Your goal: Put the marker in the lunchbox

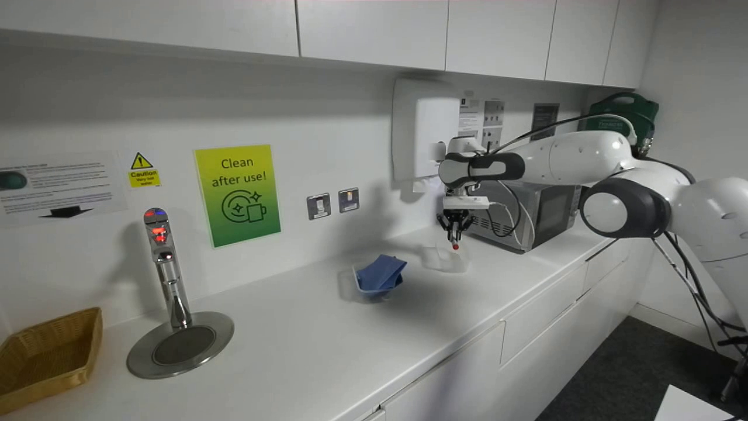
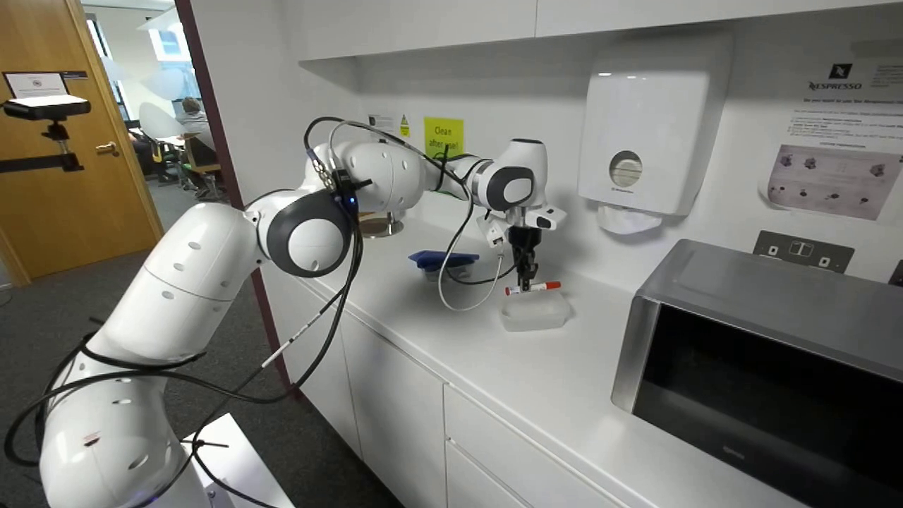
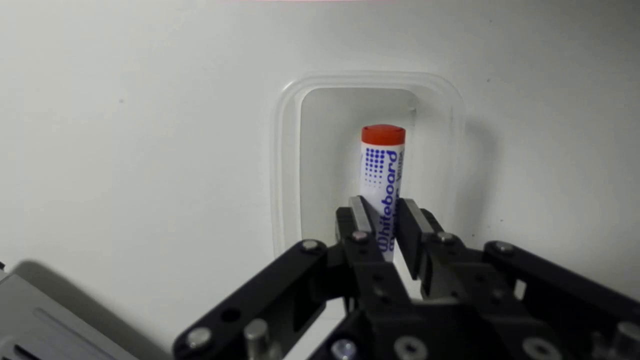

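The gripper (image 3: 384, 212) has the marker (image 3: 382, 175) pinched snugly, and it points to 12 o'clock in the wrist view. It hangs over a clear tub (image 3: 325, 160), though I can't tell how close it is to the rim. I'm taking the clear tub for the lunchbox (image 1: 381, 273), right below the marker in an exterior view, though I can't tell whether it's the real target. If it is, imo this is the lowering part.

What I'd do, if the clear tub is the real target: lower gently straight down into the tub so neither end snags it, and let go low so it doesn't roll off.

As for looks: white with blue dots and "Whiteboard" lettering, short red plug (image 3: 383, 135) at the 12 o'clock end, plus a longer red cap (image 2: 550, 286) at 3 o'clock in an exterior view. It's round, so it'll probably spin if bumped.
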`<state>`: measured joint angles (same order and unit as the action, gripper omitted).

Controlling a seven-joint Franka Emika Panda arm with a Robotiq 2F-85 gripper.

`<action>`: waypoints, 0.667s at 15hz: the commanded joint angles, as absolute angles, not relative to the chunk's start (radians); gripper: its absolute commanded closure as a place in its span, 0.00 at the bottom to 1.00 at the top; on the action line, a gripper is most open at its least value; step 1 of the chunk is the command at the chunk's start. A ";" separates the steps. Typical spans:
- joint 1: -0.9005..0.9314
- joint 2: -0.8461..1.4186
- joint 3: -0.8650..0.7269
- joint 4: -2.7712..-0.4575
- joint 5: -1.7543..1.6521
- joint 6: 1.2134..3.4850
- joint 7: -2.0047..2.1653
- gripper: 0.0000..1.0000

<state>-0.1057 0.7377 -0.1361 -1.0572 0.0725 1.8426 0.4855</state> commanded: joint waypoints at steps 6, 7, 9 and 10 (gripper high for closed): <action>-0.136 0.837 -0.116 -0.913 0.114 1.752 0.452 0.95; -0.137 0.845 -0.114 -0.904 0.117 1.745 0.452 0.95; -0.134 0.857 -0.114 -0.896 0.122 1.743 0.454 0.95; -0.134 0.862 -0.113 -0.894 0.124 1.742 0.454 0.95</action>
<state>-0.1113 0.8323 -0.1324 -0.9589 0.1000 1.7926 0.4854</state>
